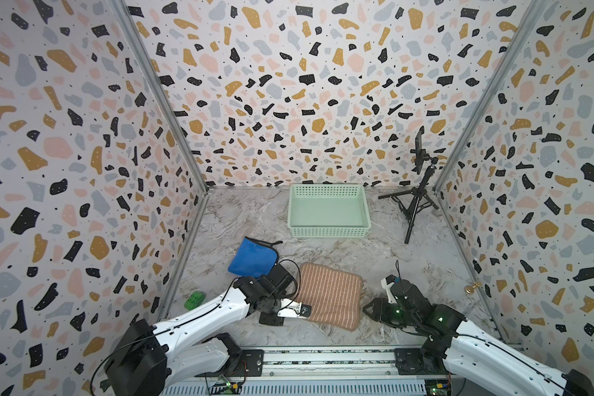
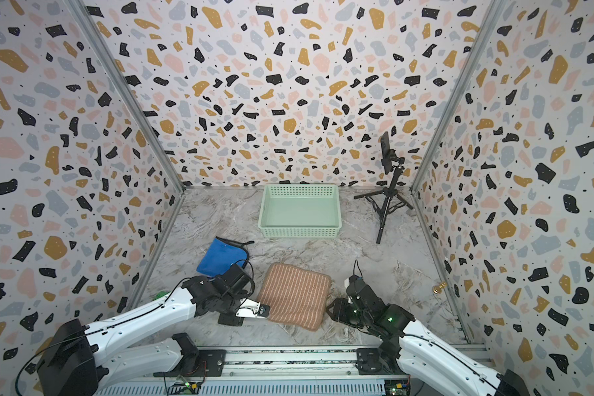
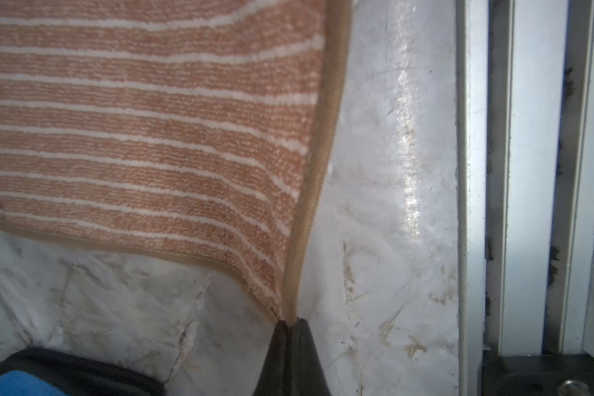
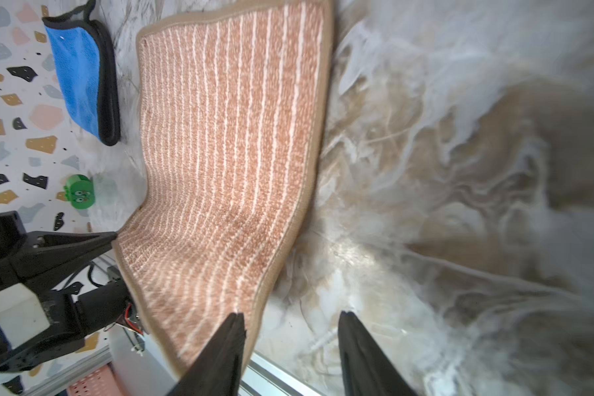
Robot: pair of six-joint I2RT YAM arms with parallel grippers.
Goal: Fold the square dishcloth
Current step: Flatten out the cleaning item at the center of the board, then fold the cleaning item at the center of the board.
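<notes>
Dishcloth (image 1: 330, 295), orange, white-striped, corner tight in left hand (image 3: 288, 324); right hand (image 4: 292, 315) agape

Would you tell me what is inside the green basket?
The basket looks empty: only its pale green floor shows. Its near wall hides a thin strip of that floor.

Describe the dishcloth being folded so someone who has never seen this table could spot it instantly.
On the marbled table, look in front of the mint-green basket, toward the near edge. The dishcloth lies there, one near corner pinched by the left gripper. Unlike the blue cloth beside it, it is terracotta with thin pale stripes and a tan border.
</notes>
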